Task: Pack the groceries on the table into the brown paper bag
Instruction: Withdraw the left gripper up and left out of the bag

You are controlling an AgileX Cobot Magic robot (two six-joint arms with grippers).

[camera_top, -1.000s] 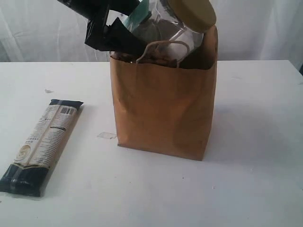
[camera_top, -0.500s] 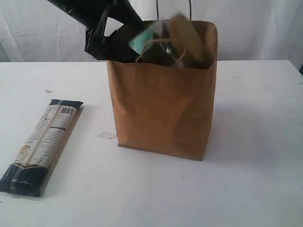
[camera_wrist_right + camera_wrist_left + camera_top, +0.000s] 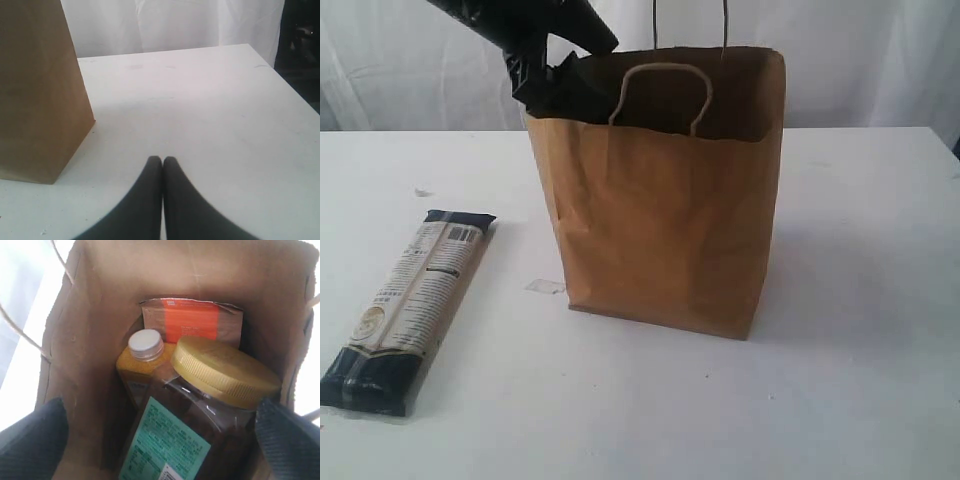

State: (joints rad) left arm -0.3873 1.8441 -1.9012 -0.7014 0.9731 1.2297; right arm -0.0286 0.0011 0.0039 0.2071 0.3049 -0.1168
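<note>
1. The brown paper bag (image 3: 660, 230) (creased kraft, twisted loop handles) stands upright at centre frame on the smooth white table (image 3: 840, 380).
2. Inside it, the tan-lidded clear jar (image 3: 200, 415), with its ribbed round lid, sits just beside the white-capped yellow bottle (image 3: 145, 347) and the flat brown orange-labelled pouch (image 3: 192, 322).
3. The long white-and-navy packet (image 3: 408, 308) lies flat at lower left, its long axis running up-frame and leaning right.
4. The left gripper (image 3: 160, 440) gapes wide over the bag's mouth, holding nothing. The right gripper (image 3: 162, 170) is pressed closed and empty.

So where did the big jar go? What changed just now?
The tan-lidded clear jar went down into the brown paper bag, and the left gripper let go of it. The bag's left side bulged out. The long white-and-navy packet stayed put on the table.
</note>
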